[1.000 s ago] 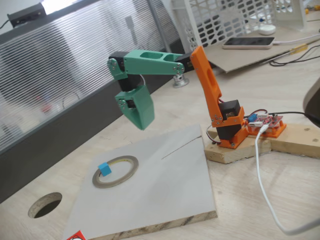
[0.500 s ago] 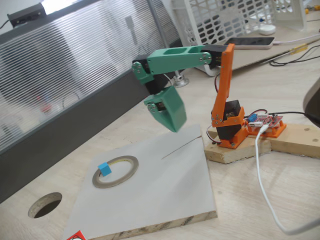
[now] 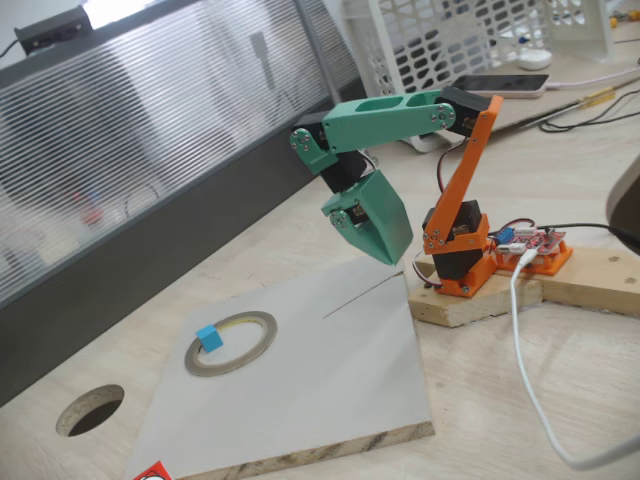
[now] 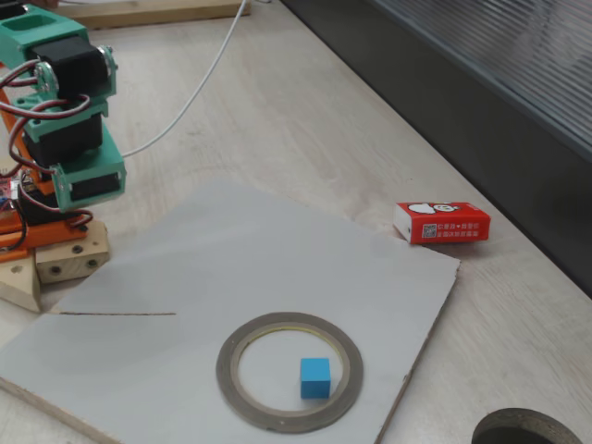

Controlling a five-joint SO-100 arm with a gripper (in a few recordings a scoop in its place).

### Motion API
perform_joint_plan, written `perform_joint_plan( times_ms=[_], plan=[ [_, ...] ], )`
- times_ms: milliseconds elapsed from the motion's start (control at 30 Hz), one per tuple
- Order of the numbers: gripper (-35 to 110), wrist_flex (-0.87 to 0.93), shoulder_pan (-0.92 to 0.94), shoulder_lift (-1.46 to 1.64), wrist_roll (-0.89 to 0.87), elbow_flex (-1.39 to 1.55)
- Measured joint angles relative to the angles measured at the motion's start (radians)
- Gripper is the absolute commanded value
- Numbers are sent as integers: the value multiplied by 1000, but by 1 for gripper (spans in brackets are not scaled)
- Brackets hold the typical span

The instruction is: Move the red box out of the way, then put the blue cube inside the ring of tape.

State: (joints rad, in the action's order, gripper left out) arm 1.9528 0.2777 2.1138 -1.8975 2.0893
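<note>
The blue cube (image 3: 208,337) (image 4: 314,377) lies inside the ring of tape (image 3: 271,338) (image 4: 224,372), close to the ring's inner edge, on a white board (image 3: 330,390) (image 4: 277,250). Off the board's far corner, the red box (image 4: 442,222) rests flat on the wooden table; one of its corners shows in the other fixed view, red box (image 3: 152,471). My green gripper (image 3: 386,252) hangs in the air near the orange arm base, well away from the ring. Its jaws look shut with nothing between them. Its green servo body (image 4: 88,180) shows at the left edge.
A dark round hole (image 3: 90,410) (image 4: 523,430) is cut through the tabletop near the board. The arm base stands on a wooden block (image 3: 470,300) beside a red circuit board (image 3: 535,245). A white cable (image 3: 520,340) runs along the table.
The arm has folded back to the right toward its base, carrying the gripper away from the ring. The blue cube and the tape ring have not moved.
</note>
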Motion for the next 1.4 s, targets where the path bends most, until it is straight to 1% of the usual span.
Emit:
perform_joint_plan(
  times_ms=[1400],
  plan=[
    [0,8,0,26,0,3]
  ],
)
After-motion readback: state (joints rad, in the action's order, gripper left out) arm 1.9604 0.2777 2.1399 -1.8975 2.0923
